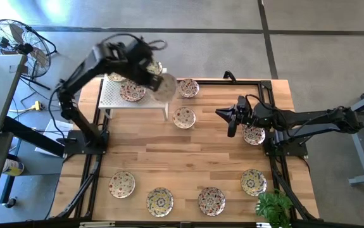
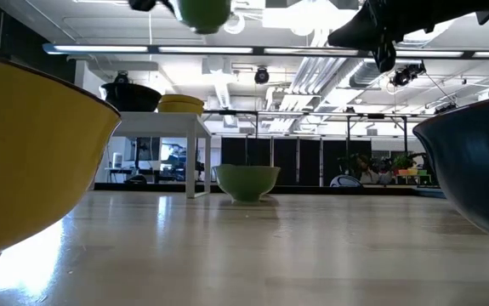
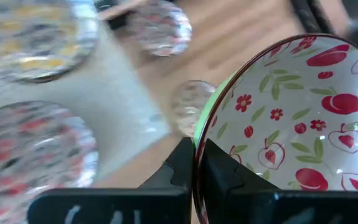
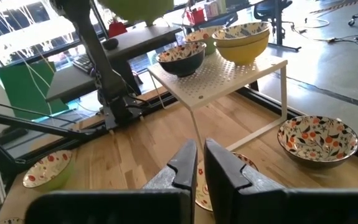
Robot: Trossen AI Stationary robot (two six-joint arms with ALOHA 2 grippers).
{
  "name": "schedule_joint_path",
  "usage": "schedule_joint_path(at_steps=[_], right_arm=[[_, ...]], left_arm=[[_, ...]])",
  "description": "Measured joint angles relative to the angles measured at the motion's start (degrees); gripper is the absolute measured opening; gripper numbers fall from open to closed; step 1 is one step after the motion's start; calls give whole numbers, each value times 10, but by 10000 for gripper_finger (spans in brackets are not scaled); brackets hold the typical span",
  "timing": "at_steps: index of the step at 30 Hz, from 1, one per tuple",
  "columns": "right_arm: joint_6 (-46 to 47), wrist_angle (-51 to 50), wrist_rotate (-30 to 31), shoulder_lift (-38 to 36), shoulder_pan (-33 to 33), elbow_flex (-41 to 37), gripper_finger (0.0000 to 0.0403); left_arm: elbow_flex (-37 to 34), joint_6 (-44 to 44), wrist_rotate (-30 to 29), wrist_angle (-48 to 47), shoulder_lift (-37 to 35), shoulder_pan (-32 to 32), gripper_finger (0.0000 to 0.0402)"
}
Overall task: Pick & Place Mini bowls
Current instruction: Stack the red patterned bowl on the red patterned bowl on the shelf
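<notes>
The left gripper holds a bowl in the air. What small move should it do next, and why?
Probably carry it on over the white rack and lower it. The left gripper is shut on the rim of a bowl, held high near the rack's edge, beside the bowls already there. The right gripper waits shut, clear of it.

Left pincer holds bowl aloft.

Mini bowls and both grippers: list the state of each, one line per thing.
Left gripper: shut on green-backed mini bowl, lifted by the rack.
Right gripper: shut, empty, above the table.
White rack: upright, holding bowls.
Bowl by rack: resting on table.
</notes>
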Motion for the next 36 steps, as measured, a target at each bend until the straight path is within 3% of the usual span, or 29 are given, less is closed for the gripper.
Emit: schedule_joint_path(at_steps=[5, 13, 20, 24, 27, 30, 36], right_arm=[[0, 0, 0, 0, 0, 0, 17], [0, 0, 0, 0, 0, 0, 19], [0, 0, 0, 0, 0, 0, 17], [0, 0, 0, 0, 0, 0, 16], [0, 0, 0, 0, 0, 0, 17], [0, 0, 0, 0, 0, 0, 16], [0, 0, 0, 0, 0, 0, 16]], left_arm=[[0, -11, -20, -35, -21, 88, 7], [-9, 42, -3, -21, -46, 247, 4], [-75, 42, -7, -23, -53, 319, 4], [-152, -13, -33, -18, -88, 350, 4], [-217, -49, -27, 53, -129, 367, 4], [-252, -115, -12, 134, -161, 386, 4], [-301, -241, -16, 142, -167, 398, 4]])
